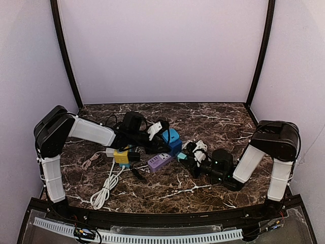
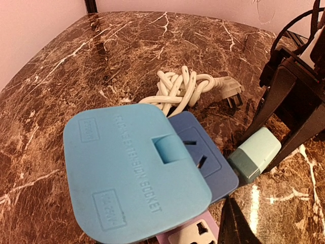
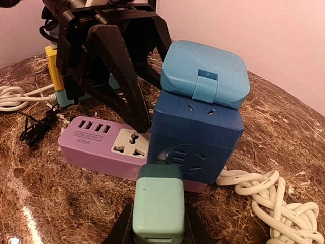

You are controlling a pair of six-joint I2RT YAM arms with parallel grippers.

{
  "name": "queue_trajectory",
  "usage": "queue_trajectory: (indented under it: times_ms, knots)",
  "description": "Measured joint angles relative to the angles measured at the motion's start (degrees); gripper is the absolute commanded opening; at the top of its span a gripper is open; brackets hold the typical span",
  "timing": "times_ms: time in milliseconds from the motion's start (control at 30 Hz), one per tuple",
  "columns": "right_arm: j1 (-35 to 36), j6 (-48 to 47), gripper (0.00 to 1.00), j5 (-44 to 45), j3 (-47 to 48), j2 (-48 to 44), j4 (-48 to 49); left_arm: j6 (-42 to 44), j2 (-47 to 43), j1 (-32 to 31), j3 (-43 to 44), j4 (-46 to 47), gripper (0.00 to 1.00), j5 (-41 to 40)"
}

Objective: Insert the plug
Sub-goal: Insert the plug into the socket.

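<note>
I steer everything off the blue socket cube [image 3: 195,127], a boxy dark-blue plastic body under a paler, round-cornered lid with raised lettering. The teal plug [image 3: 158,203], smooth and blocky, sits low against the cube's front face by its round socket. I cannot tell whether its prongs are in. The right gripper [image 3: 158,230] is clamped narrowly around the plug's body.

The left gripper [image 1: 158,140] comes in on the cube's far side. One black finger [image 3: 133,96] lies along the cube's edge, but I cannot tell whether the jaws are pinching it.

Room is tight. The purple power strip [image 3: 104,145], flat and matte, touches the cube's base beside the plug. A yellow socket block [image 1: 122,156] lies beyond the strip. On the cube's other side a knotted white cable [image 3: 264,201] crowds in close. Behind the cube the glossy, white-veined brown marble table [image 1: 213,114] runs open to the pale back wall [image 1: 162,51].
</note>
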Motion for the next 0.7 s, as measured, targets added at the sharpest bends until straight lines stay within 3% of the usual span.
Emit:
queue_trajectory:
  times_ms: [700]
  knots:
    - [-1.92,1.33,0.0,-0.74,-1.01,-0.31,0.07,-4.46,0.37,0.0,-0.44,3.48,0.39,0.13]
